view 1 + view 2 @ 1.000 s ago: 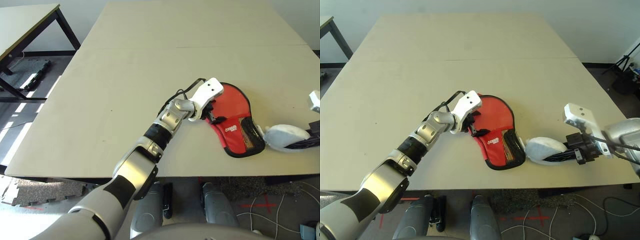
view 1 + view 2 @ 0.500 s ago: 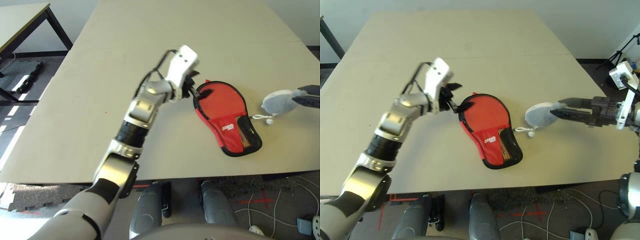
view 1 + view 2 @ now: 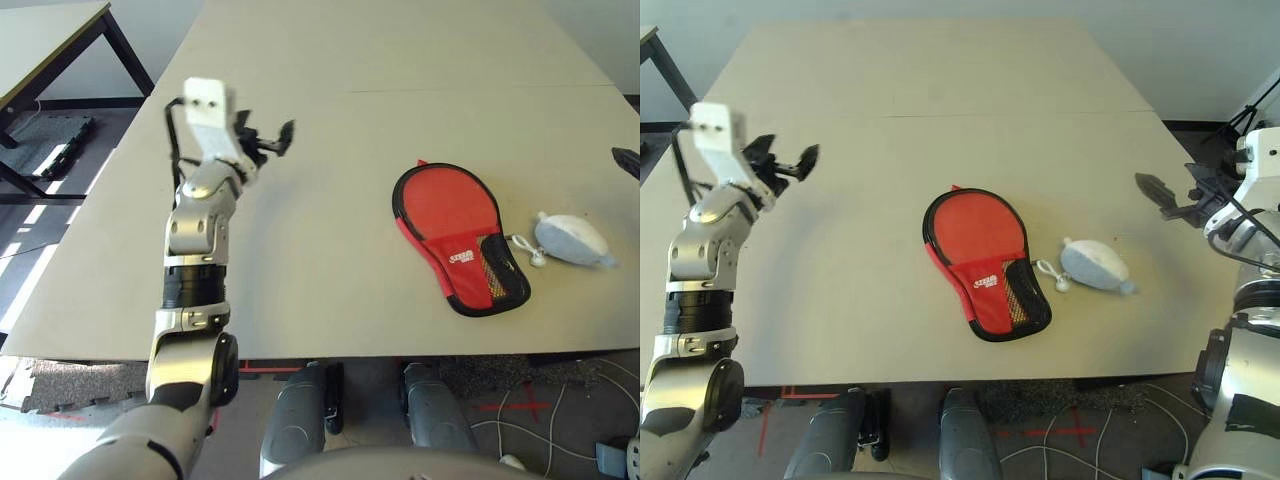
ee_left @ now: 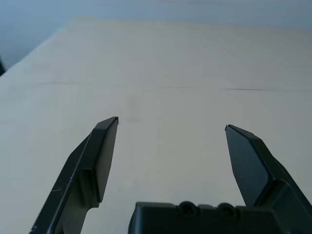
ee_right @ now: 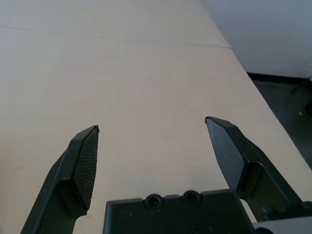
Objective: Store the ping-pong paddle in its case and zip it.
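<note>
Both arms have swung away from the middle of the desk point(image 3: 940, 90) since a second ago: your left arm, which was bent in over the case, now stands raised at the left side, and your right arm has let go of the grey-white pouch and drawn back to the far right edge. You can see the pale desk stretching wide, with a seam line running across its far half. On it, right of centre and toward the near edge, the case point(image 3: 983, 260) lies flat, red side up, its round end pointing far-left and its narrow end with the black mesh pocket and white logo pointing near-right; the black zipper trim runs around its rim. You cannot tell from here whether the ping-pong paddle is inside. Just right of the case's narrow end lies the pouch point(image 3: 1095, 266), its white cord reaching back toward the case. Your left end effector point(image 3: 785, 163) hangs above the left part of the desk with fingers spread wide and nothing between them. Your right end effector point(image 3: 1173, 198) is likewise wide apart and empty.
</note>
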### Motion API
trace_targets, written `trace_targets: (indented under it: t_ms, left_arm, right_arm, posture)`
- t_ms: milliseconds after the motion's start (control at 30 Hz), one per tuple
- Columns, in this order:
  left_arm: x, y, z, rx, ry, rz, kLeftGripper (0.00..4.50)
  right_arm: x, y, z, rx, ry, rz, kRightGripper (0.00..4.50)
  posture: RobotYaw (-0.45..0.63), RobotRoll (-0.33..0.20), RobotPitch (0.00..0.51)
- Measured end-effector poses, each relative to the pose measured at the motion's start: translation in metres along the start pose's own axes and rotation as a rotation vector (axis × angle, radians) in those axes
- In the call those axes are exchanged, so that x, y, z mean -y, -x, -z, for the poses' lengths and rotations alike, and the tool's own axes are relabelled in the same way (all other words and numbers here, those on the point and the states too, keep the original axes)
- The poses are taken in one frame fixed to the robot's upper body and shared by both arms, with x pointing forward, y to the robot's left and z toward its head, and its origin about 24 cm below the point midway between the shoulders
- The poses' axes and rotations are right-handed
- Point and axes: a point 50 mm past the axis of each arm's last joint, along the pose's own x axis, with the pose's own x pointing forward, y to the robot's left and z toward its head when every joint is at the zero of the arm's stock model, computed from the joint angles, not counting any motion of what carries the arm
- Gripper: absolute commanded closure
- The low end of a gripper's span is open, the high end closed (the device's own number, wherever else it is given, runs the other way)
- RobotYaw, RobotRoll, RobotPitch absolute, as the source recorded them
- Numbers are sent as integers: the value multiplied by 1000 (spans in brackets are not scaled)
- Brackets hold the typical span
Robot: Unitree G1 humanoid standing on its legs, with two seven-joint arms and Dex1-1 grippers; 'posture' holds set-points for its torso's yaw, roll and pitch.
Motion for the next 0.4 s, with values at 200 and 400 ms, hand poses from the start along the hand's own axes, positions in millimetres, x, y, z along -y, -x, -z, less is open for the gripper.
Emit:
trace_targets:
  t_ms: [200, 400]
  left_arm:
    - [-17, 11, 23, -19, -17, -107, 0]
    - [-26, 19, 39, -27, -40, -141, 0]
  right_arm:
    - [1, -1, 5, 47, -52, 127, 16]
    - [-5, -5, 13, 55, -93, 174, 16]
  posture:
    - [-34, 0, 149]
    - [-31, 0, 145]
